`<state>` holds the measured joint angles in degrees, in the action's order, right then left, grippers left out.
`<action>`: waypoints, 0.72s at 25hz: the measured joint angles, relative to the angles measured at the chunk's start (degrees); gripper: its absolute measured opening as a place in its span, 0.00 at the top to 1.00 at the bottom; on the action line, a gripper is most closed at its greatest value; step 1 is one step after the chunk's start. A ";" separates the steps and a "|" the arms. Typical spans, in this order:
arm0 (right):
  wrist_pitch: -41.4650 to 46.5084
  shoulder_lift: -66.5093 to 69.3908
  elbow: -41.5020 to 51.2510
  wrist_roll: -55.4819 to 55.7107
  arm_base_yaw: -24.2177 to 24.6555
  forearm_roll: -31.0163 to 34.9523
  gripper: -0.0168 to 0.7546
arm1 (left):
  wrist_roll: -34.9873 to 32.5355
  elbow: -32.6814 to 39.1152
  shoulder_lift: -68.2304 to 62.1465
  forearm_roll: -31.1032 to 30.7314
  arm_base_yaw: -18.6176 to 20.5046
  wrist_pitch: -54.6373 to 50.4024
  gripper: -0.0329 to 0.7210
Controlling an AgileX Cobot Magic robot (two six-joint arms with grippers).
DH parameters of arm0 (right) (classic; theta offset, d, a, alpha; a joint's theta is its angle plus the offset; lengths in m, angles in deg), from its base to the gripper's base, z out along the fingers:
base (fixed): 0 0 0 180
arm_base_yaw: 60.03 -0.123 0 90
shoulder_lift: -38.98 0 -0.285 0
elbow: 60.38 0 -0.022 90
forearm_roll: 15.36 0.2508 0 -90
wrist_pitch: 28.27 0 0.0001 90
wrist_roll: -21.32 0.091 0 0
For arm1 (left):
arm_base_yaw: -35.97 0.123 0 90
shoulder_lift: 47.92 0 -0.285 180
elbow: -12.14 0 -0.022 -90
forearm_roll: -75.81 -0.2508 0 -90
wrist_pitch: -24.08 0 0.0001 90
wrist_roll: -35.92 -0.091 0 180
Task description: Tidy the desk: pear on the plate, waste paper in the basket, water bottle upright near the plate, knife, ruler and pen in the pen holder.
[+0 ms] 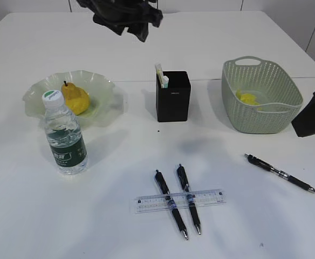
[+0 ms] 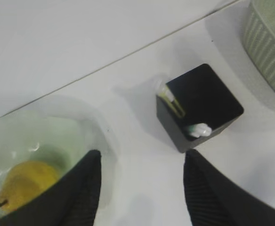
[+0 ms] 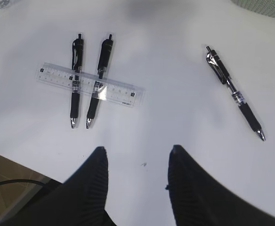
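The pear point(image 1: 76, 100) lies on the green glass plate point(image 1: 101, 83), the water bottle point(image 1: 64, 136) stands upright just in front of it, and yellow waste paper point(image 1: 247, 98) is in the basket point(image 1: 260, 96). The black pen holder point(image 1: 173, 97) already has a pale tool inside, probably the knife.

What remains, I judge, is the clear ruler point(image 3: 87, 85) and the pens. The ruler lies across two black pens point(image 3: 76, 80), so it should be taken first, gripped across its narrow width and lifted straight up so the pens do not roll. A third pen point(image 3: 233, 92) lies apart, nearer the basket.

The right gripper point(image 3: 136, 155) hangs above the desk point(image 1: 33, 205) near these things, jaws about half open and empty. The left gripper point(image 2: 141, 162) hovers high between plate and holder, also partly open and holding nothing. The holder opening is small, and the tool inside may block the ruler.
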<state>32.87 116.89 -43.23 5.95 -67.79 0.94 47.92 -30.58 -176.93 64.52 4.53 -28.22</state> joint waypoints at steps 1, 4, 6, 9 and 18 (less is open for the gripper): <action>0.00 0.00 0.00 0.00 0.00 0.00 0.57 | 0.00 0.00 0.53 0.24 0.89 -1.43 0.43; 0.59 0.00 0.00 0.00 0.00 0.00 0.57 | 0.00 0.00 2.06 2.30 5.38 -5.77 0.43; 1.29 0.00 0.00 0.00 0.00 0.00 0.57 | 0.00 0.00 3.35 5.79 9.62 -8.37 0.43; 2.11 0.00 0.00 0.00 0.00 -0.03 0.57 | -1.69 0.00 5.55 11.29 16.37 -10.51 0.43; 2.27 0.00 0.00 0.00 0.00 -0.32 0.57 | -2.56 1.01 13.50 13.65 28.86 -13.62 0.43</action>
<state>35.14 116.89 -43.23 5.95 -67.79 0.62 45.36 -29.56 -163.43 78.17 33.39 -41.84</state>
